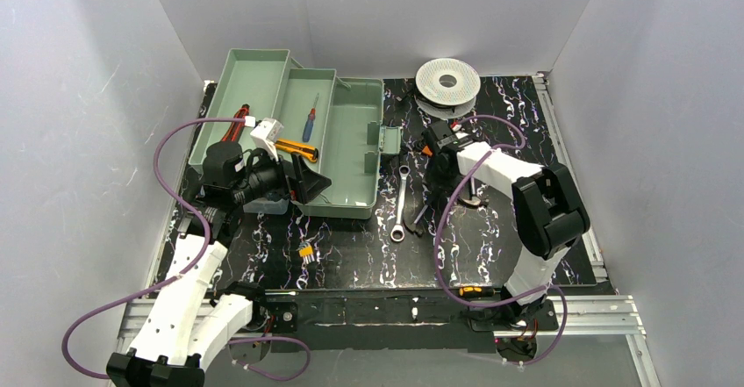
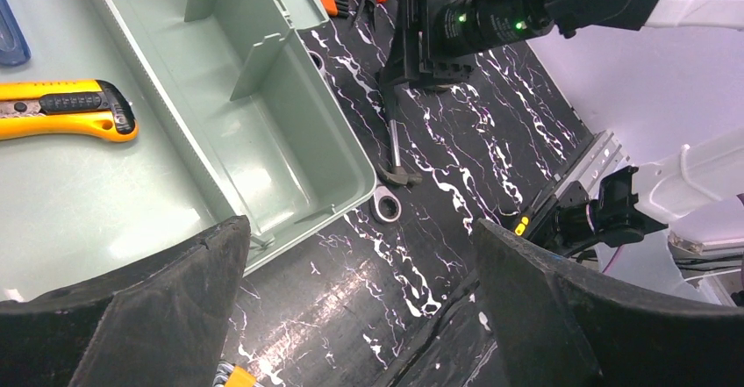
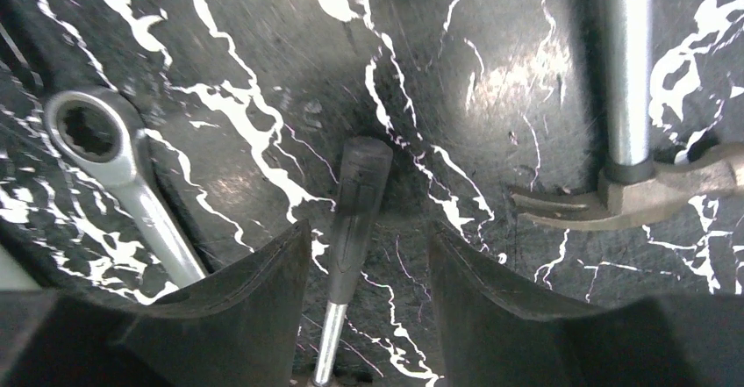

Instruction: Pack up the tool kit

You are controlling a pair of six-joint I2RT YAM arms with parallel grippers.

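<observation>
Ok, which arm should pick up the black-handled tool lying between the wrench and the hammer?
Right. The right gripper is open with the black-handled tool between its jaws, wrench and hammer either side. The left gripper hangs open over the toolbox corner, farther away.

The left gripper [image 2: 360,236] is seen from behind, its two dark fingers [image 2: 149,312] spread wide with nothing between them. Past the left finger, a corner of a green toolbox [image 2: 289,141] is shown. A yellow utility knife [image 2: 63,111] is laid flat inside, left of the ridge that divides the box. On the black marbled table [image 2: 491,132], just off the box corner, the ring end of a wrench [image 2: 384,204] is seen beside a slim metal tool [image 2: 396,146]. The right gripper [image 2: 425,49] is held over that tool's far end.
</observation>
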